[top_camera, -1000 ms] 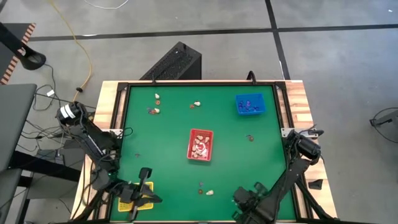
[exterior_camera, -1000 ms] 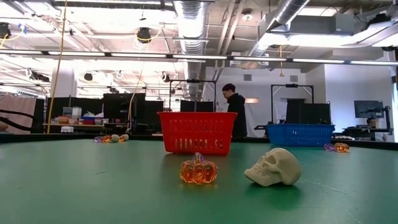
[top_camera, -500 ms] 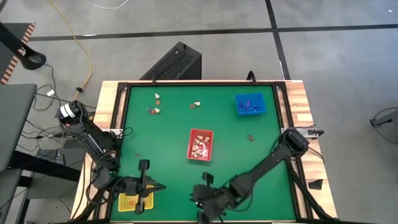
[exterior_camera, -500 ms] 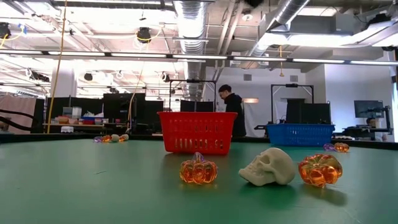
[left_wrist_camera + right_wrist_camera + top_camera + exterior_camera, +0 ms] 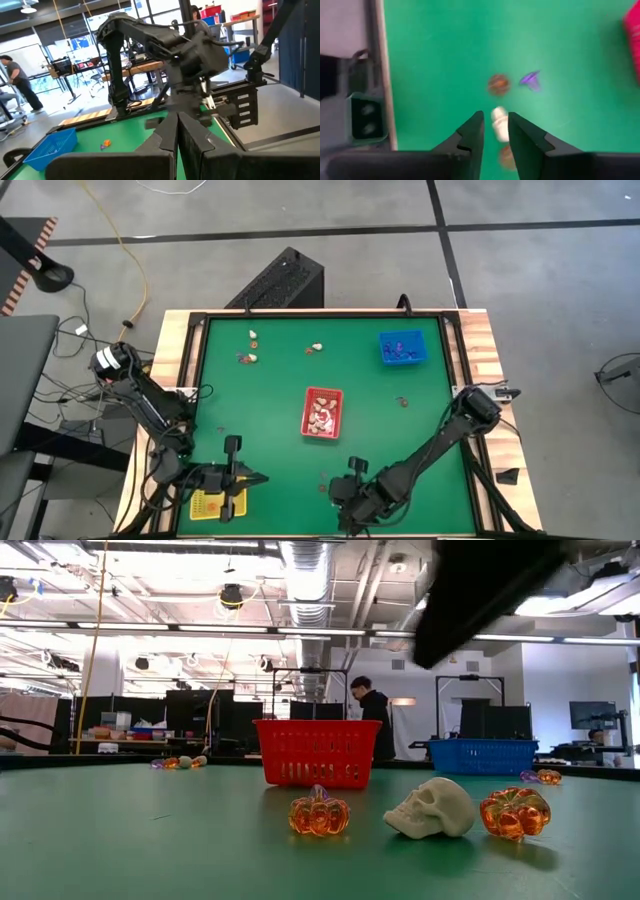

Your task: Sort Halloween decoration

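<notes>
Right gripper [image 5: 495, 131] over skull [image 5: 499, 124] (fingers parted, near table's [image 5: 260, 410] front edge)

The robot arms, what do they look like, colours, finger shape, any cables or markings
Both arms are dark, nearly black, built of slim links with chunky joints. The left arm has a pale round cap at its shoulder and loose black cables beside its base. The right arm has a grey shoulder joint. Each gripper, left gripper and right gripper, ends in two dark, flat, wedge-shaped fingers. No markings are legible.
</notes>
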{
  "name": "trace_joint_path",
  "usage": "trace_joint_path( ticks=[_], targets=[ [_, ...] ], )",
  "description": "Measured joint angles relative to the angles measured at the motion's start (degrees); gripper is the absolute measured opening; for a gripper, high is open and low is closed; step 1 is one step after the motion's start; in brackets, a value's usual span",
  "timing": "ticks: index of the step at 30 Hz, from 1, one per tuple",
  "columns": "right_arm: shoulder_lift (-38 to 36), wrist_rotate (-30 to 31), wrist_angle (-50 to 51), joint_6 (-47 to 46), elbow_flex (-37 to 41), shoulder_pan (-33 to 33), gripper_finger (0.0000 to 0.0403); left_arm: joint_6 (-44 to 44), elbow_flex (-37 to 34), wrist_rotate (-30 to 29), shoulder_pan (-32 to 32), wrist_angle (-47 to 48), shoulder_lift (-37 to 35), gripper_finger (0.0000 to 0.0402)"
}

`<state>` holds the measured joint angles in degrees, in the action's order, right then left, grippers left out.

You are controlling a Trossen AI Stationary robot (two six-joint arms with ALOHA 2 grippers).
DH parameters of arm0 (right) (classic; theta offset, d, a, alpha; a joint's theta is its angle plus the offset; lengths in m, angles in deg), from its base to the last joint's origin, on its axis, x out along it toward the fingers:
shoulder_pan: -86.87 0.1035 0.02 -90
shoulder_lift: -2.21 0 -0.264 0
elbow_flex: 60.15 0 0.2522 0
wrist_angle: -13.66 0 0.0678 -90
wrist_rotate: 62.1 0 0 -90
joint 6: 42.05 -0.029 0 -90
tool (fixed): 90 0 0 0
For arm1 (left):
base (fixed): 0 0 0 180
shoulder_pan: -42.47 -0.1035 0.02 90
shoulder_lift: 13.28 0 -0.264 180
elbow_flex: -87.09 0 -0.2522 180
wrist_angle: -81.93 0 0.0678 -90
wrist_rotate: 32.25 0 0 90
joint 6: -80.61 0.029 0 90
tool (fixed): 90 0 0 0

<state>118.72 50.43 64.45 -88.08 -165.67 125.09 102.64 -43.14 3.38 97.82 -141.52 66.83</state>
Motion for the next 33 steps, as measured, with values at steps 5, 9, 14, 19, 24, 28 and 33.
trace_joint_path(
  ticks=[5,9,14,19,24,28,33],
  targets=[
    [0.1,3.2,-3.5,2.2,3.3,1.6,0.0174,-0.1,0.0,0.0,-1.4,0.0,0.0,0.0],
    [0.1,3.0,-15.4,7.4,7.0,0.8,0.0201,-0.8,0.0,0.7,-2.6,-0.1,0.0,0.0],
    [1.0,4.4,-22.5,10.4,9.9,-0.6,0.0207,-1.8,0.0,3.8,-3.9,-0.1,0.0,0.0],
    [0.9,6.4,-24.4,11.5,10.7,-0.9,0.0205,-1.8,0.0,4.6,-4.4,0.5,0.0,0.0],
    [1.0,6.3,-31.2,12.1,15.0,-1.2,0.0205,-1.9,0.0,4.6,-4.5,0.9,0.0,0.0],
    [1.0,6.5,-35.5,12.1,17.9,-1.7,0.0205,-1.9,0.0,4.6,-4.5,0.9,0.0,0.0],
    [1.0,7.0,-37.6,13.0,20.1,-2.4,0.0205,-1.7,0.0,4.5,-4.5,0.9,0.0,0.0]
  ],
)
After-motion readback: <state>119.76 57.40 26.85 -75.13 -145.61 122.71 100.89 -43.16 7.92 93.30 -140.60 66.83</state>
